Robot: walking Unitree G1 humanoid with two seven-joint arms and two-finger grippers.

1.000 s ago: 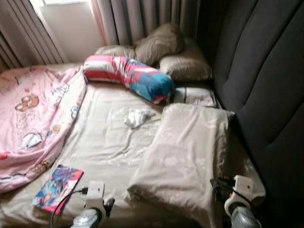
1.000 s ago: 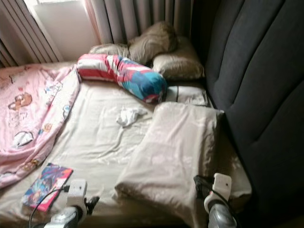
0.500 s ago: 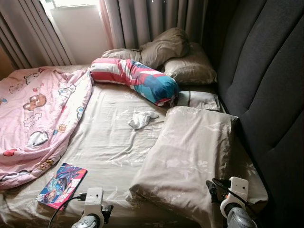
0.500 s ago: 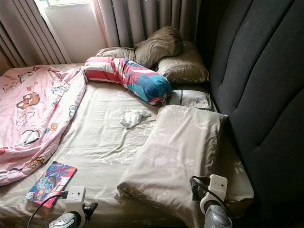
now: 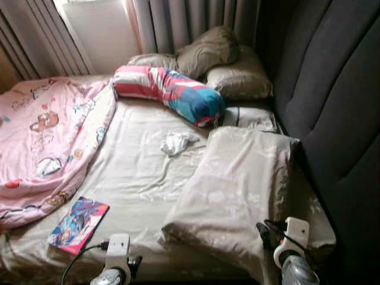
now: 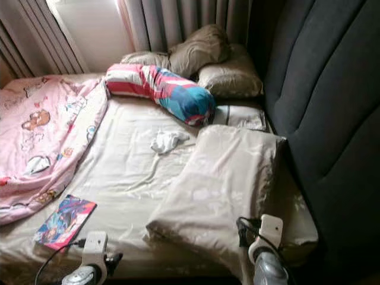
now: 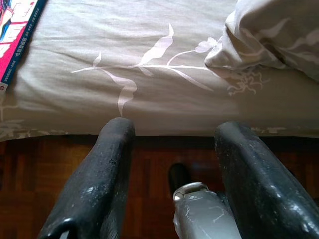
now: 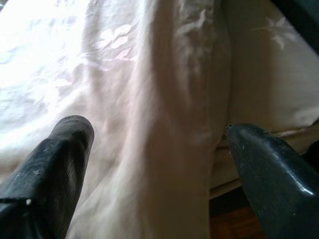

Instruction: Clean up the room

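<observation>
bed (image 5: 142, 172) fills most of the frame, and by the look of it the tidying has hardly begun. judged from how things lie, nothing has been put in its place yet: a pink blanket (image 5: 41, 142) is bunched along the left side, a colourful book (image 5: 78, 224) lies near the lower left edge of the mattress, and a small crumpled white cloth (image 5: 178, 142) sits in the middle of the sheet. a striped bolster (image 5: 169, 95) lies slantwise in the upper middle, with three brownish pillows (image 5: 225, 65) piled behind it against the curtains (image 5: 178, 21). a big beige pillow (image 5: 237, 190) lies askew at the lower right, beside the dark headboard (image 5: 332, 101), and a flat folded cloth (image 5: 252, 117) sits just above it.

the sheet itself is beige with a pale leaf print, rumpled and creased across the middle, its near edge hanging over a wooden floor (image 7: 149, 149).

left gripper (image 7: 172, 144) hangs at the bottom of the frame just short of the mattress edge, fingers spread wide with nothing between them, the book off to its side. right gripper (image 8: 154, 149) is at the lower right, also spread apart and empty, pointed at the near corner of the big pillow.

what is left, i judge, is everything: picking up the book and cloth, straightening pillows and folding the blanket.
</observation>
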